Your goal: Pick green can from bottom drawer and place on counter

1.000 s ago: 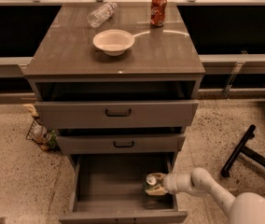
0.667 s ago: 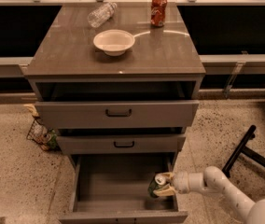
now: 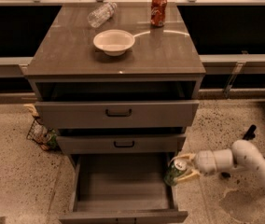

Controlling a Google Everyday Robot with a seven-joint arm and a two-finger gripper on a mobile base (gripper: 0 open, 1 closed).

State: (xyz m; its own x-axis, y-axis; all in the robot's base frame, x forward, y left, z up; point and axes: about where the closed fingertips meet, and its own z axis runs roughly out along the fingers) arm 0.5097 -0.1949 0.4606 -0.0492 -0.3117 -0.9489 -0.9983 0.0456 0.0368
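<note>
Above bottom drawer (image 3: 118, 181): bowl (image 3: 114, 41), red can (image 3: 158, 10) are sitting on counter (image 3: 165, 50) | your gripper (image 3: 184, 168) is clasping tilted green can (image 3: 172, 172) at drawer's right wall, arm reaching from right.

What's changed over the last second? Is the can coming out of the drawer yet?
Yes. The gripper, closed on the green can, has carried it up and to the right, from the floor of the bottom drawer to its right wall. The drawer stays open, and the bowl, red can and bottle on the counter have not moved.
</note>
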